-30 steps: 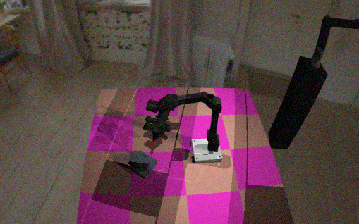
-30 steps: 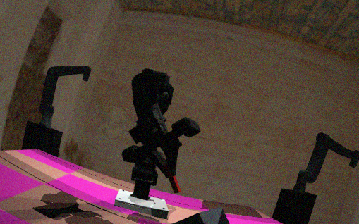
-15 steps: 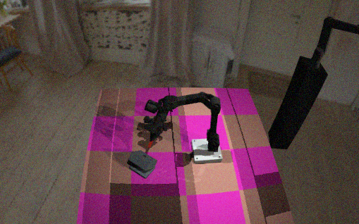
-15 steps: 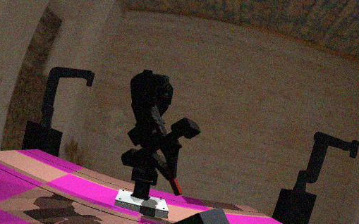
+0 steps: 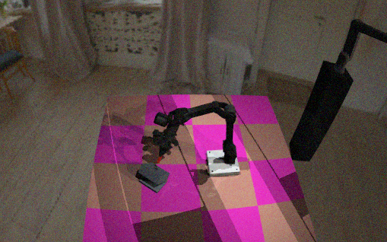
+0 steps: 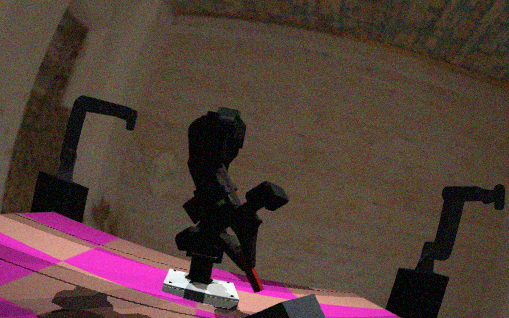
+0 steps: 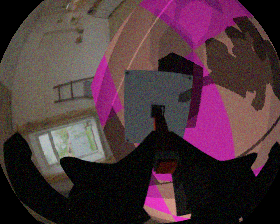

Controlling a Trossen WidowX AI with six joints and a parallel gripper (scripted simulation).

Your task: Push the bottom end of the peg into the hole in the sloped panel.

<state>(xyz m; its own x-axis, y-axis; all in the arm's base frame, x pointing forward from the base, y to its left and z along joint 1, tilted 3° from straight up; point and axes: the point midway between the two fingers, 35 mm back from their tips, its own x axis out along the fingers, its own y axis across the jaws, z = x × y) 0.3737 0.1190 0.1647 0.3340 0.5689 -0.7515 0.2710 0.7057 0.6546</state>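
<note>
My gripper (image 5: 161, 154) (image 6: 248, 266) (image 7: 161, 135) is shut on the red, flat-sided peg (image 5: 160, 160) (image 6: 256, 281) (image 7: 167, 166). The peg is tilted, its lower end sticking out below the fingertips. The grey sloped panel (image 5: 160, 176) (image 6: 301, 307) (image 7: 140, 90) stands before the robot. In the wrist view its face shows a dark square hole (image 7: 155, 109), and the peg's shaded lower end overlaps the hole's lower edge. In the exterior view the peg's end is visible, clear of the panel. The exact gap to the hole cannot be told.
The arm's white base plate (image 5: 223, 170) (image 6: 200, 291) sits on the pink and tan checkered table (image 5: 172, 198). A black pedestal (image 5: 322, 110) with another arm stands beyond the table's right edge. Two such arms show behind the table in the exterior view.
</note>
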